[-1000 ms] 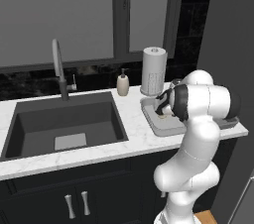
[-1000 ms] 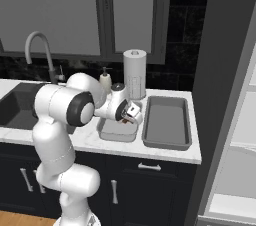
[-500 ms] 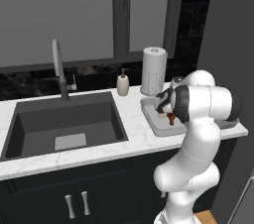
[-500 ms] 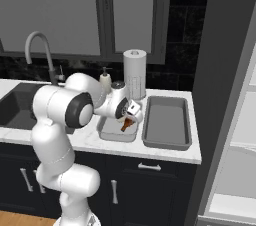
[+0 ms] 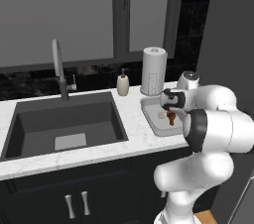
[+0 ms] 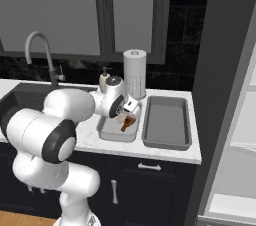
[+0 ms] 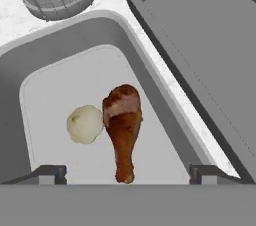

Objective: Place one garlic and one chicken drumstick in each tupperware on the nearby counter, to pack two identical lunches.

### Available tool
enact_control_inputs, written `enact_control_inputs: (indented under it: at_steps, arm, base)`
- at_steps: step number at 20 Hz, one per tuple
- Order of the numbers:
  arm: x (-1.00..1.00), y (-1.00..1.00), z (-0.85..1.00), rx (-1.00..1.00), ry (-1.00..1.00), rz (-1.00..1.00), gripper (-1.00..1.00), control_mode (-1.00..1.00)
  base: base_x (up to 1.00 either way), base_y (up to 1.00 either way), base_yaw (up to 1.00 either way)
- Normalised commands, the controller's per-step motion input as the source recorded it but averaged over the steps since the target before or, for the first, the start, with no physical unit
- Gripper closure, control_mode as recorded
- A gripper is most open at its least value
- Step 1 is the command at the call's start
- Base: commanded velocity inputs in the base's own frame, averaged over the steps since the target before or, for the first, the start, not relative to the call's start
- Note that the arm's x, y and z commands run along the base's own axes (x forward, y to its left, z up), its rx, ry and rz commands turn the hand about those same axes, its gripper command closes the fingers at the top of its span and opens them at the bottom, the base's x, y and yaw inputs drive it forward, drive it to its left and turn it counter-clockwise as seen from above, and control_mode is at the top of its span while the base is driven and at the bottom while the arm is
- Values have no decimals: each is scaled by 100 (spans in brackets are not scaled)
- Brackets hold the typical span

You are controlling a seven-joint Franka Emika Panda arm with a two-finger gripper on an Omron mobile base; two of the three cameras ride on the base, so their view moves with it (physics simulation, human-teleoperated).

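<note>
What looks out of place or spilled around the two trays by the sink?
Nothing stands out. The garlic and drumstick lie flat inside the near tray, touching side by side, nothing spilled on the counter. The other tray is bare.

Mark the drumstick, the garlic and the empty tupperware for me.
chicken drumstick (image 7: pixel 122 127), hand view, on its meaty upper part.
garlic (image 7: pixel 85 124), hand view, centre of the bulb.
empty tupperware (image 6: pixel 167 122), right base view, on its bare floor.

Dark window panes (image 5: pixel 74 15) above a black backsplash (image 6: pixel 80 70); dark cabinets (image 5: pixel 74 193) below, a tall dark panel (image 6: pixel 220 70) at 3 o'clock.
</note>
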Motion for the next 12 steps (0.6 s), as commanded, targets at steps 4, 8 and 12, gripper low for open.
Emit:
enact_control_inputs:
  at_steps: [4, 8, 12]
  arm:
    - [-98, 26, 29, 0, -10, 19, -100, -100]
    - [-77, 63, 35, -6, -11, 27, -100, -100]
    - [-79, 66, 29, -11, -3, 24, -100, -100]
  base:
    - [0, 0, 0]
    - [0, 0, 0]
    - [0, 0, 0]
